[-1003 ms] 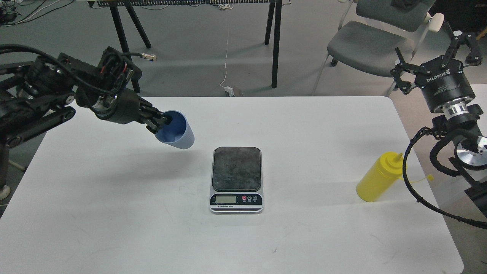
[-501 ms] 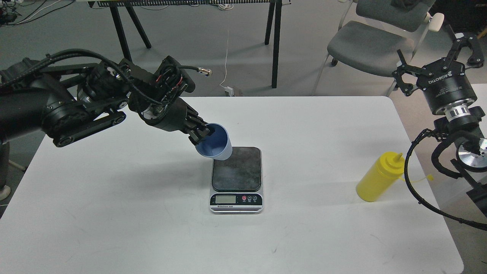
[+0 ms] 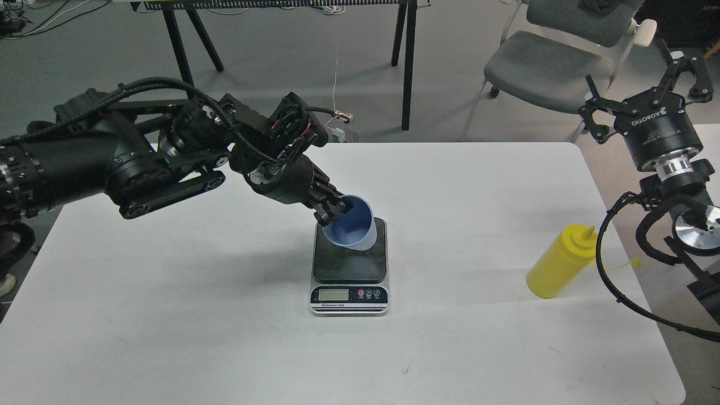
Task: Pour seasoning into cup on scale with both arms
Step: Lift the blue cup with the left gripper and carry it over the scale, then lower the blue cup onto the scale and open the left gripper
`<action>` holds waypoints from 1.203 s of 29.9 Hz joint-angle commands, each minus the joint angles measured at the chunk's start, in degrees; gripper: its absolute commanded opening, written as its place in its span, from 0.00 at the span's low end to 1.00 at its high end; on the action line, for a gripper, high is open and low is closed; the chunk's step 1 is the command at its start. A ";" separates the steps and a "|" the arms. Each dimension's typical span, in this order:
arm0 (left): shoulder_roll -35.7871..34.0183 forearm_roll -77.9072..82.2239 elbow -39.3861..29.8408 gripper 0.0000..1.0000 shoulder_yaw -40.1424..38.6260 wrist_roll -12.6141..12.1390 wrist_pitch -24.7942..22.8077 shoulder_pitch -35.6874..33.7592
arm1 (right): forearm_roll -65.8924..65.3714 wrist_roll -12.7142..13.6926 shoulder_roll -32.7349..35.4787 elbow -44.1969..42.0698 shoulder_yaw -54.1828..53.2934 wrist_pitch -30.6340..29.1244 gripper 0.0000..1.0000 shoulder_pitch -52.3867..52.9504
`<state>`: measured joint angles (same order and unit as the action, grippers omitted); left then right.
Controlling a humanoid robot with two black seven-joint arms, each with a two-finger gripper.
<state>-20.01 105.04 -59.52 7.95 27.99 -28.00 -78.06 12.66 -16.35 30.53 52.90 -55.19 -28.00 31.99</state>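
Two grippers: left gripper pinching cup rim over scale (tilted) — level, then lower; right gripper spread wide, idle.

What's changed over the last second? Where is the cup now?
The left gripper, shut on the blue cup's rim, carried it rightward from over the bare table to above the scale, the cup still tilted. The right gripper stayed open and raised; the yellow bottle and scale did not move.

Light blue cup is tilted over the back of the dark scale; yellow squeeze bottle stands well off right, near the table edge.
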 commanded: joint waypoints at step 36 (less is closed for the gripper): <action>3.84 -0.62 4.59 0.22 1.80 0.01 0.00 0.54 | -0.01 -0.17 -0.21 0.09 0.08 0.00 1.00 -0.70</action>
<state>-16.07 104.92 -54.97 9.84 28.00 -27.99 -77.01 12.66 -16.47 30.31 52.99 -55.11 -28.00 31.29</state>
